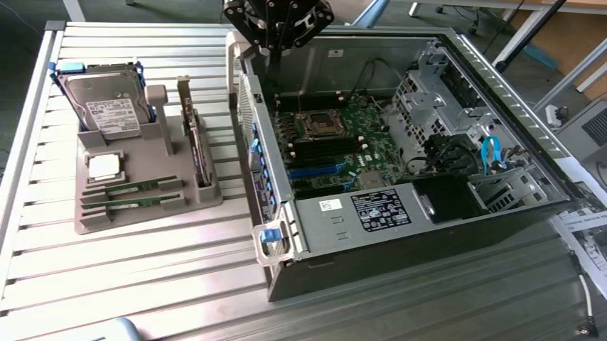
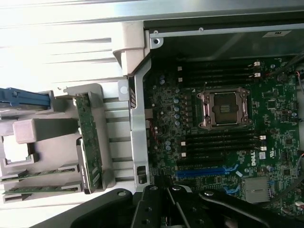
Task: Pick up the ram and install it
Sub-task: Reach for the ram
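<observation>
Our gripper [image 1: 277, 35] hovers above the case [image 1: 479, 57]; open or closed, we cannot tell. The ram [image 1: 133, 187] lies toward seven o'clock in the exterior view, long axis nine-to-three.

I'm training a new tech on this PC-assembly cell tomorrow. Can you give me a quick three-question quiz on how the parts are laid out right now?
1. True or false: the hard drive stands upright in the gray holder.
2. Where do the ram sticks lie? A) in the gray holder, B) in the motherboard slots, C) loose on the slatted table.
3. How many ram sticks are there?

Key: 1 true; 2 A; 3 two.
</observation>
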Robot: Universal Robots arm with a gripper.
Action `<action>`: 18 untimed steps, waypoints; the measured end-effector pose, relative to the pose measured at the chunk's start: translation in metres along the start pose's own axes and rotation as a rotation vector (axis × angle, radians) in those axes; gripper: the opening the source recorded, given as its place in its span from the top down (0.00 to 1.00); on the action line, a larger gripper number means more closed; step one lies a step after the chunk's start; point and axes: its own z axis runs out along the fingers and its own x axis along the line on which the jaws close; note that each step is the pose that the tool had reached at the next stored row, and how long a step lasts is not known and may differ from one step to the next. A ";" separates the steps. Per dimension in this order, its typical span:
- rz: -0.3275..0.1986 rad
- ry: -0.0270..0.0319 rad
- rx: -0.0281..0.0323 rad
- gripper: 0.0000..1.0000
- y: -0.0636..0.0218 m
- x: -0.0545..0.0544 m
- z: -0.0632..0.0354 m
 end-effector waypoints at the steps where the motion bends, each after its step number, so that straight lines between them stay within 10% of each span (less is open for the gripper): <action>1: 0.000 0.0000 0.0000 0.89 0.0000 0.000 0.0000; 18: 0.000 0.0000 0.0001 0.89 -0.0008 0.011 -0.0003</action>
